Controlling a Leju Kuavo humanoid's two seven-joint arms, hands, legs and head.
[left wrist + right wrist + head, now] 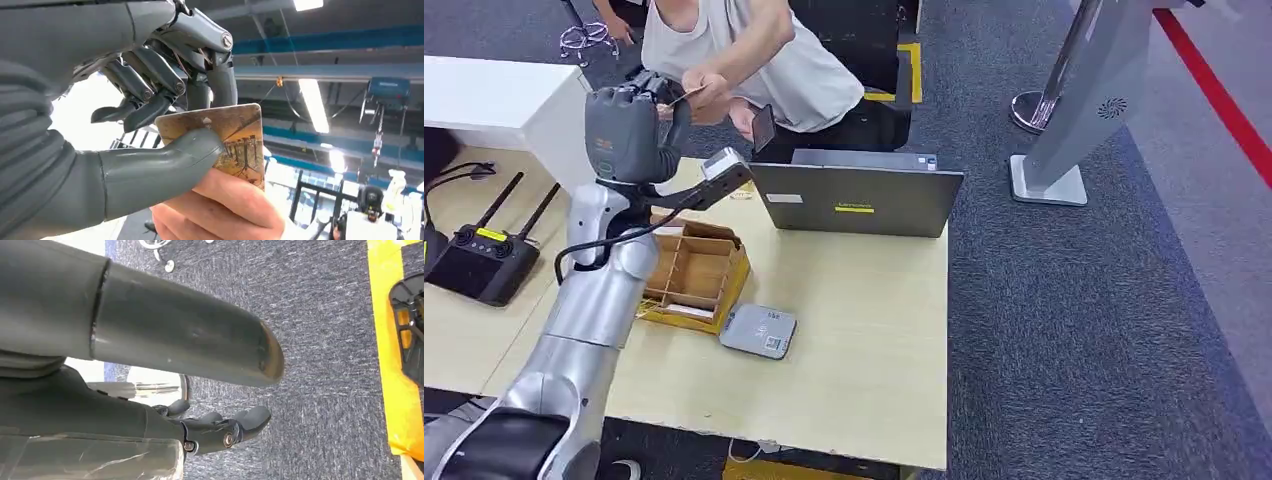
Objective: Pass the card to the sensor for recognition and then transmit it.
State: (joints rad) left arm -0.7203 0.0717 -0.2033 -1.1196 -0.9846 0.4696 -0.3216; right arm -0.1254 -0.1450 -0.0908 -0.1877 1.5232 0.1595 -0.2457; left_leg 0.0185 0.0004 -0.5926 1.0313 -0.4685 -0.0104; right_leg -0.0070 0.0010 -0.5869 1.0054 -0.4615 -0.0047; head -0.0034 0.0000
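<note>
Two hands on the card [227, 142] at once: left hand [165, 105] pinches it between thumb and fingers, raised at the far edge of the wooden table [864, 330], while a person's hand [225, 207] grips the same card from the other side. In the head view that person [754, 50] leans in from beyond the table, directly behind the raised hand, holding a dark phone [763, 127] in the other hand. Around: open Lenovo laptop [859, 200] just right of the left arm, back of its lid toward the camera; divided cardboard box [694, 272] below the forearm; flat grey sensor [758, 331] just beside the box's near corner; black remote with antennas [484, 260] on the adjoining table at far left; grey kiosk stand [1074, 110] on the carpet, well apart. Card: brownish, sepia-toned print with rounded corners, thumb covering part of its face. Right hand [225, 432] hangs over grey carpet, fingers curled in, holding nothing.
</note>
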